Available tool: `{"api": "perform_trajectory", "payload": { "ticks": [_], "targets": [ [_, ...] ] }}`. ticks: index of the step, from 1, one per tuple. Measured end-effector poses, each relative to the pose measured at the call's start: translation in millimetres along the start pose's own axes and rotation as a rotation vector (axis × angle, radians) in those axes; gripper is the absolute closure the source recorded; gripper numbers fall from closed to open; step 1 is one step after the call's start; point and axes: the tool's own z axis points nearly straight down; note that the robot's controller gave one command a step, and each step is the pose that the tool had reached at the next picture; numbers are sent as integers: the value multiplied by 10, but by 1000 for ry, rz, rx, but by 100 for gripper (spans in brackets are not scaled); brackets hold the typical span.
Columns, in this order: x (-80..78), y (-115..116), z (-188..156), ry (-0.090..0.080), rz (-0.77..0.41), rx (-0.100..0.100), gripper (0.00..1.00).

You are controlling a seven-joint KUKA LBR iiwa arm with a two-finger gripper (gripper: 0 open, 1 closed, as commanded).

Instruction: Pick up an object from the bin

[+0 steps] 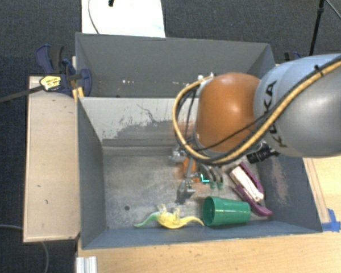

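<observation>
**Gripper low in the bin, just above a yellow toy**

Grey metal bin [94, 169], deep, with sloping walls and a scuffed, pale-scratched floor. Loose things gathered only along the near wall, around the middle.

Reaching in from the right, the silver arm [315, 104], thick and rounded, bent down over the right half of the bin. At its wrist a smooth orange cover [227, 110], dome-shaped, with dark and yellow cables [177, 118] looping round its left side and under it.

On the floor beneath the arm, a green plastic cup [227, 211] lying on its side, mouth to the left, close to the near wall. Behind it and to its right, a long purple and white thing [251, 191], slanted, partly under the arm; kind unclear. Left of the cup and just beside its mouth, a yellow toy [170, 219], a small long-tailed animal figure, flat against the near wall.

Smallest of all, the gripper [184, 193], pointing down below the orange cover, just above the yellow toy and left of the cup. Impossible to tell whether spread or closed; nothing visibly held.
</observation>
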Motion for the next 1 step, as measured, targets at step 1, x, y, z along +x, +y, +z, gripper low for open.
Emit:
{"api": "perform_trajectory", "payload": {
  "ticks": [1],
  "targets": [
    [-19, -5, -33, -7, 5, -1, 0]
  ]
}}
